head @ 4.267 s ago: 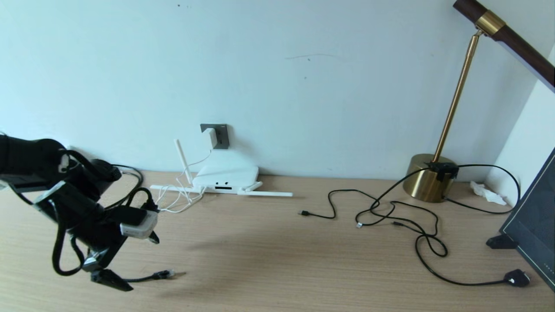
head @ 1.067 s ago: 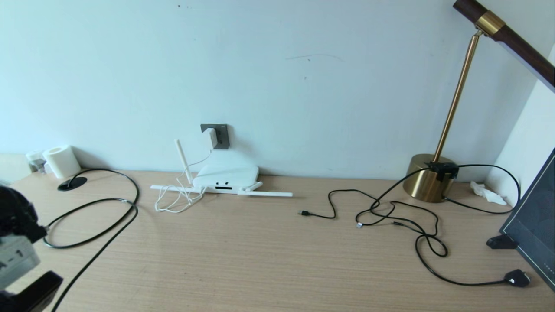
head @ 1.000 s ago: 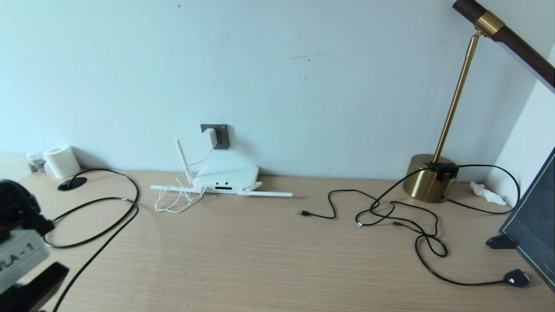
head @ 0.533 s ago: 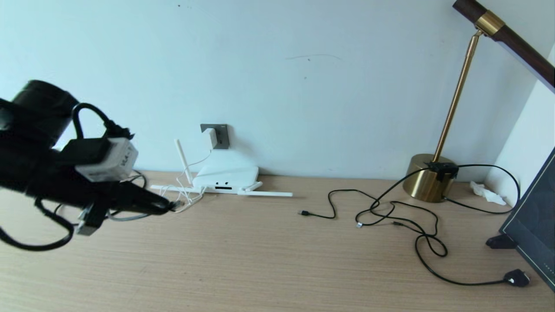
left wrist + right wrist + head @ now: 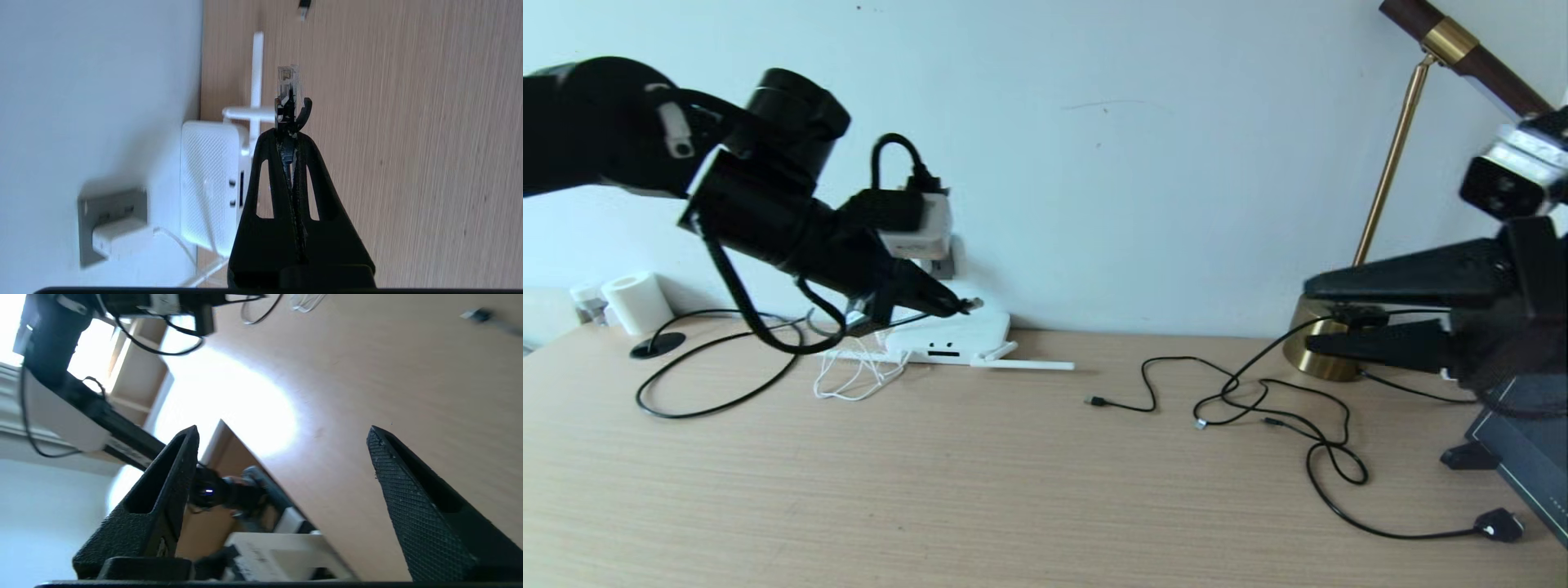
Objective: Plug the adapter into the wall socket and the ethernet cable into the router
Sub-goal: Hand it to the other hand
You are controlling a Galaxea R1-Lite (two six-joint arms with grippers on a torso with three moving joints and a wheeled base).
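Observation:
My left gripper (image 5: 956, 307) is shut on the ethernet cable's clear-tipped plug (image 5: 969, 304), which sticks out past the fingertips (image 5: 287, 77). It hovers high in front of the white router (image 5: 956, 333). The black cable trails back to its round disc (image 5: 657, 346) on the table. In the left wrist view the white adapter (image 5: 118, 239) sits plugged into the grey wall socket (image 5: 110, 204). In the head view my wrist hides the adapter, and only the socket's corner (image 5: 944, 268) shows. My right gripper (image 5: 1311, 314) hangs open and empty at the right.
A brass lamp (image 5: 1319, 365) stands at the back right behind my right gripper. Thin black cables (image 5: 1258, 400) with a small plug (image 5: 1094, 401) sprawl across the right half. A dark panel (image 5: 1527, 457) leans at the far right. A white roll (image 5: 637, 302) stands far left, and the adapter's coiled cord (image 5: 849, 380) lies by the router.
My left arm has swung up and right from the front left, carrying the ethernet plug towards the router. My right arm has come into view at the right.

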